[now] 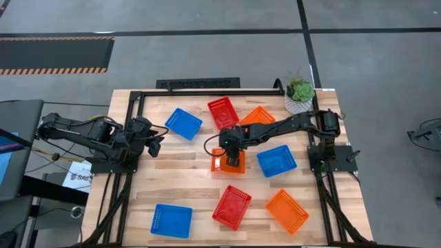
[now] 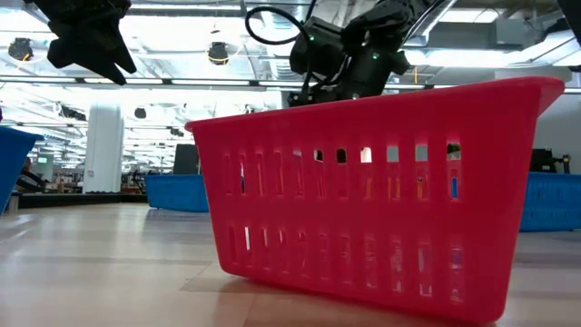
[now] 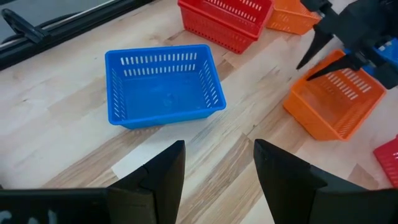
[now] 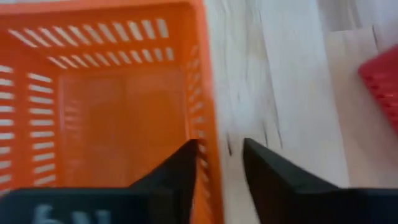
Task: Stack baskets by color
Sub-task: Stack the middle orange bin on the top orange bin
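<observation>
Several baskets lie flat on the wooden table. My right gripper (image 1: 233, 157) reaches down over an orange basket (image 1: 227, 162) at the table's middle, open, its fingers astride one side wall. A blue basket (image 1: 276, 160) lies just right of that orange basket. At the far side lie a blue basket (image 1: 183, 122), a red one (image 1: 223, 112) and an orange one (image 1: 257, 116). Along the near edge lie a blue (image 1: 171, 220), a red (image 1: 231, 207) and an orange basket (image 1: 286, 211). My left gripper (image 3: 217, 168) hangs open above the table's left side, short of the far blue basket (image 3: 163, 84). My right gripper has one finger (image 4: 180, 165) inside the orange basket and the other (image 4: 267, 168) outside it, astride the rim of a side wall (image 4: 208, 134), slanting down from above. A gap shows between the outer finger and the wall. I cannot tell whether the inner finger touches it.
A white pot with a green plant (image 1: 300, 93) stands at the far right corner. A black frame (image 1: 138, 96) edges the table's far side. Bare wood (image 1: 172, 186) lies between the middle and the near row. The near red basket (image 2: 381, 200) fills the low view.
</observation>
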Tool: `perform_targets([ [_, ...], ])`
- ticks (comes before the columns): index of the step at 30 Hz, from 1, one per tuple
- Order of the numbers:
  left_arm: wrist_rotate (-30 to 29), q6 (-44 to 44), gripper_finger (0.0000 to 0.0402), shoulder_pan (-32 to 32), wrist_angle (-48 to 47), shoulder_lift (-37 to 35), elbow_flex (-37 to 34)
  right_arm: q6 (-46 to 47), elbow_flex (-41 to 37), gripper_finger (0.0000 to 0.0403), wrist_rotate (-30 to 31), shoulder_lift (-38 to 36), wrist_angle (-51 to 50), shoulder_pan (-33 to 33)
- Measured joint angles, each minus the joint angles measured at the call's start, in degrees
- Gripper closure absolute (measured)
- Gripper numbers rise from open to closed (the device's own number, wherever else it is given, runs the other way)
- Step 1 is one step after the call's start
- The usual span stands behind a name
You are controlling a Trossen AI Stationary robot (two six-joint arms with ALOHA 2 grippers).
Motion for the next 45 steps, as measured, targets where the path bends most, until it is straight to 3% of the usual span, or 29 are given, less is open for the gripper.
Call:
perform_targets([
  [4,-0.1,0.0,0.0222,0.0,0.0,0.0,0.0,0.1,0.0,0.0366,-0.2,-0.1,-0.1,0.1],
  [6,-0.2,0.0,0.0222,0.0,0.0,0.0,0.0,0.1,0.3,0.0388,-0.8,-0.9,-0.3,0.2],
  [14,-0.2,0.0,0.0222,0.0,0.0,0.0,0.0,-5.6,1.9,0.0394,-0.6,-11.8,-3.9,-0.3],
  [21,-0.5,0.0,0.0222,0.0,0.0,0.0,0.0,-13.6,1.9,0.0396,2.8,-24.7,-13.5,-9.3],
  [25,-1.1,0.0,0.0222,0.0,0.0,0.0,0.0,-23.9,1.9,0.0389,2.8,-28.9,-17.2,-15.2],
  [33,-2.9,0.0,0.0222,0.0,0.0,0.0,0.0,-58.1,1.9,0.0394,2.8,-29.9,-24.7,-22.5],
  [37,-3.4,0.0,0.0222,0.0,0.0,0.0,0.0,-67.1,1.9,0.0397,2.5,-28.0,-26.2,-24.7],
  [42,-3.4,-0.1,0.0222,0.0,0.0,0.0,0.0,-72.8,2.0,0.0396,-4.7,-25.7,-26.2,-27.3],
  [45,-3.5,-0.1,0.0222,0.0,0.0,0.0,0.0,-76.0,3.5,0.0397,-5.5,-23.4,-27.5,-28.6],
])
